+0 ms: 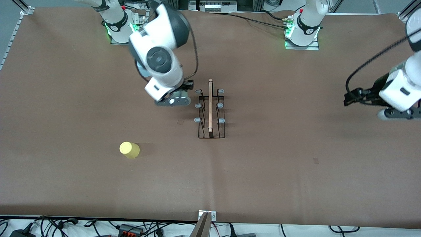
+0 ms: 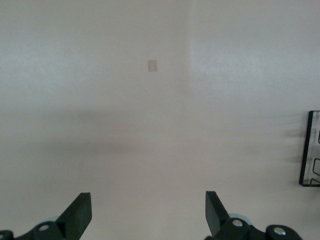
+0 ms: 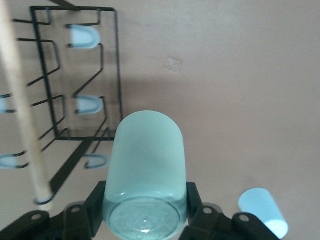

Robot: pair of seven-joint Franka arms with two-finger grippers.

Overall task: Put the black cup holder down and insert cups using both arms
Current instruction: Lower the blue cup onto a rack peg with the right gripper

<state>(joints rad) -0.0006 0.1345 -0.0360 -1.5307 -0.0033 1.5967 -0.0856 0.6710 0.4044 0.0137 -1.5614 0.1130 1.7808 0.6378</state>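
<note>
The black cup holder stands mid-table, its wooden rod on top and all its grey-tipped pegs bare. It also shows in the right wrist view, and its edge shows in the left wrist view. My right gripper hangs beside the holder, toward the right arm's end. In its wrist view it is shut on the mint green cup, held mouth down. The light blue cup lies on the table near it. The yellow cup lies nearer the front camera. My left gripper waits open and empty.
The brown table has a small square mark toward the left arm's end. The arm bases stand along the table's edge farthest from the front camera. Cables lie off the table's near edge.
</note>
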